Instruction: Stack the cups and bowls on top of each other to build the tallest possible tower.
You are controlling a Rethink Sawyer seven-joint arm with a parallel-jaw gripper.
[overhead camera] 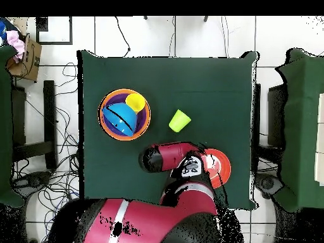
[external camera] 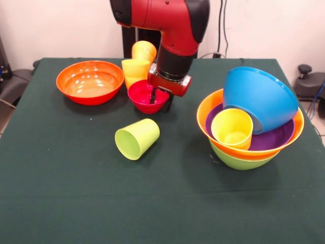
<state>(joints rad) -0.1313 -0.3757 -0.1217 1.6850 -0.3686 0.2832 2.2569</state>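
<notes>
Directly under pincer (external camera: pixel 160 96): small magenta-red bowl (external camera: pixel 147 96), upright on table (external camera: pixel 162 203), dark fingertips dipping at its right rim. Pincer is apart, not clamped on rim. Tower (external camera: pixel 250 122) well off to picture-right in front view, blue bowl tilted on top, yellow cup beside it inside. Lime green cup (external camera: pixel 137 138) on its side, mouth toward camera, about level with tower.

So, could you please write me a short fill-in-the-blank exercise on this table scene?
1. The lime green cup lies on its ____.
2. The blue bowl leans tilted inside the ____ bowl.
3. The gripper reaches into the small ____ bowl.
4. A ____ cup lies in the stack beside the blue bowl.

Missing words: side; purple; magenta-red; yellow
</notes>
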